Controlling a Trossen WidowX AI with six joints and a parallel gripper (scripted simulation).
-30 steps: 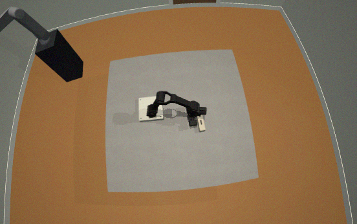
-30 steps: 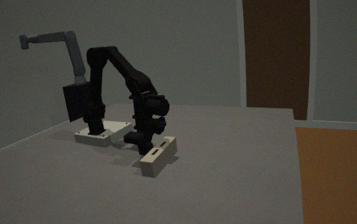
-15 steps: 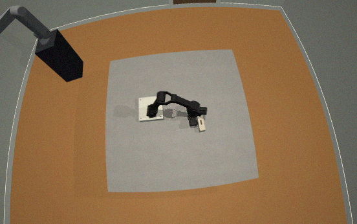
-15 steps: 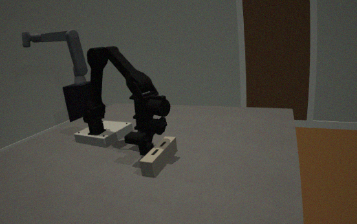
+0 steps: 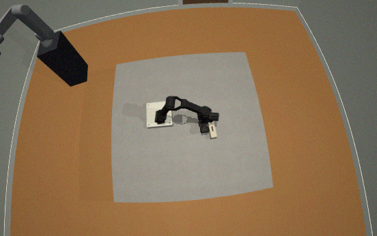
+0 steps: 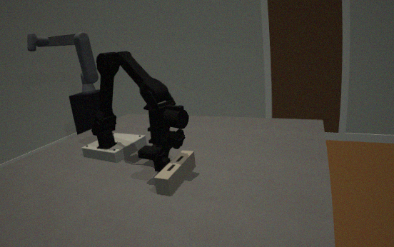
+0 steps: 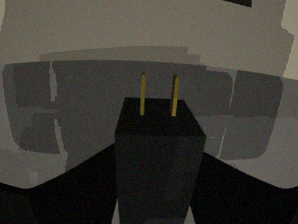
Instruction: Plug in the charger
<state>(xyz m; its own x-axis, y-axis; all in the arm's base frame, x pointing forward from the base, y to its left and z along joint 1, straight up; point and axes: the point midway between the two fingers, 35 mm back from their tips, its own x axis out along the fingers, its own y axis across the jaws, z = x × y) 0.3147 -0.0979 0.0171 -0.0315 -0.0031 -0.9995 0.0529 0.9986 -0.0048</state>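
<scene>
In the wrist view, our jaws [image 6: 162, 168] pinch the charger [image 7: 160, 170], its two prongs [image 7: 142, 95] bare and outside the power strip [image 5: 213, 132] [image 6: 175, 171] [image 7: 125, 30], so we should center them above the left slot, square them up, then press both straight down together.

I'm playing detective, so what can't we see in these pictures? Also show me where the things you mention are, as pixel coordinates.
- Power strip's [image 5: 213, 134] [image 6: 178, 168] far side: turned away in the exterior view.
- Left outlet's shutter: too small and dark in the exterior view.
- Outlet slot at the wrist view's top: cut off by the edge.
- Charger's [image 7: 160, 170] lower end: cut off by the wrist view's bottom edge.
</scene>
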